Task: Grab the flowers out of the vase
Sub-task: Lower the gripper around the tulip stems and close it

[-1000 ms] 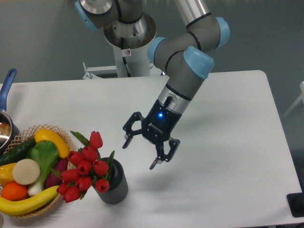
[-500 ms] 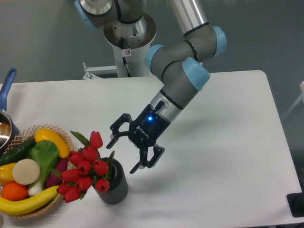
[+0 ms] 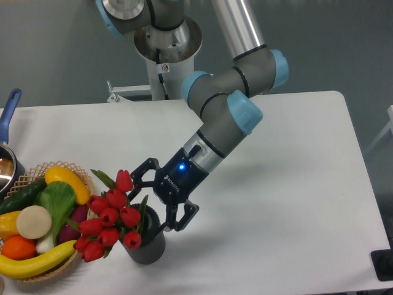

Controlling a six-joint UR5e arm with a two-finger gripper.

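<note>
Glossy red tulip flowers (image 3: 109, 224) lean left out of the short, ribbed dark grey vase (image 3: 147, 246).

The tulips (image 3: 110, 221) are glossy red, with green leaves and stems. Their vase (image 3: 147, 246) is dark grey, seemingly ribbed, though shadow blurs its side. The gripper (image 3: 150, 203) is black with a small blue light and white lettering; the arm (image 3: 227, 117) is grey metal with pale blue joint caps. The wicker basket (image 3: 24, 178) is tan, holding yellow, green, orange, white and purple toy vegetables. The table (image 3: 295, 184) is plain white. A blue pan handle (image 3: 9, 107) shows at left.
</note>
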